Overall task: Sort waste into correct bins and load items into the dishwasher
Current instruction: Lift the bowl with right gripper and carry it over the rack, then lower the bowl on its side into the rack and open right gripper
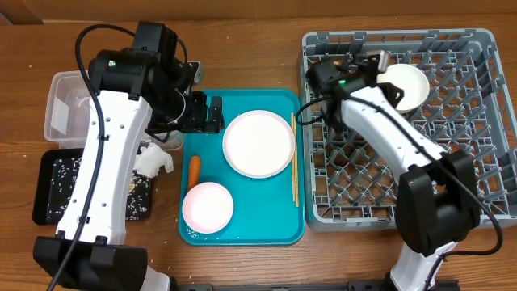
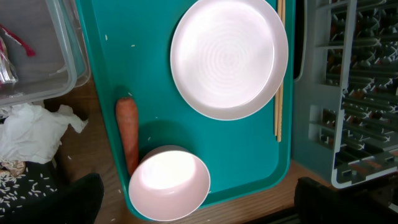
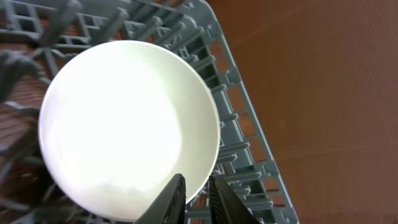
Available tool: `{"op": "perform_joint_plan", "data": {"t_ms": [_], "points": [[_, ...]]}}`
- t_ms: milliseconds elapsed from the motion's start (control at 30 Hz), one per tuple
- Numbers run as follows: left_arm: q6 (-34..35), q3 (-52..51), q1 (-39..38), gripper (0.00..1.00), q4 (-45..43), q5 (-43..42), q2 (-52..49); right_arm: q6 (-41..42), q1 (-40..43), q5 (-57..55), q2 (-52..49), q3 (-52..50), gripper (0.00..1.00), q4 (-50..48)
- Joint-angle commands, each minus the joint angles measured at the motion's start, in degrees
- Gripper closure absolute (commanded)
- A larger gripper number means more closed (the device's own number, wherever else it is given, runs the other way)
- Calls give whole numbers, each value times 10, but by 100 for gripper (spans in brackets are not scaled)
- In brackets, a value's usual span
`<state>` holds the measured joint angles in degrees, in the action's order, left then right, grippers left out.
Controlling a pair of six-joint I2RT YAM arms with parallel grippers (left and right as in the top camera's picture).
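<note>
Bowl (image 1: 404, 85): sitting among pegs near rack (image 1: 477, 162) far edge, lying straight ahead of right gripper (image 3: 196, 183). Straddling its rim, jaws nearly closed; gripping or loose, cannot tell. Over tray (image 1: 266, 218), well apart: left gripper (image 1: 215, 114) hanging, jaws fully spread.

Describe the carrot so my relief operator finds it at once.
Start at the big teal tray. Along its left edge, next to the pink bowl, lies the carrot. It is the only orange thing; the chopsticks opposite are pale wood.
</note>
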<state>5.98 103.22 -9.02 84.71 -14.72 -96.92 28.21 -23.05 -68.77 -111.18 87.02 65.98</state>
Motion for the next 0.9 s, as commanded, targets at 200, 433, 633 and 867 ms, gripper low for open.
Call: {"op": "perform_joint_plan", "data": {"t_ms": [200,433,633,867], "points": [[-4,7,-3,0,1,3,-1,36,-19,70,76,15,76,-8],[-4,7,-3,0,1,3,-1,-120,63,389,101,18,50,-115],[-4,7,-3,0,1,3,-1,-120,144,447,71,18,48,-117],[-4,7,-4,0,1,3,-1,-193,186,621,67,16,47,-119]]}}
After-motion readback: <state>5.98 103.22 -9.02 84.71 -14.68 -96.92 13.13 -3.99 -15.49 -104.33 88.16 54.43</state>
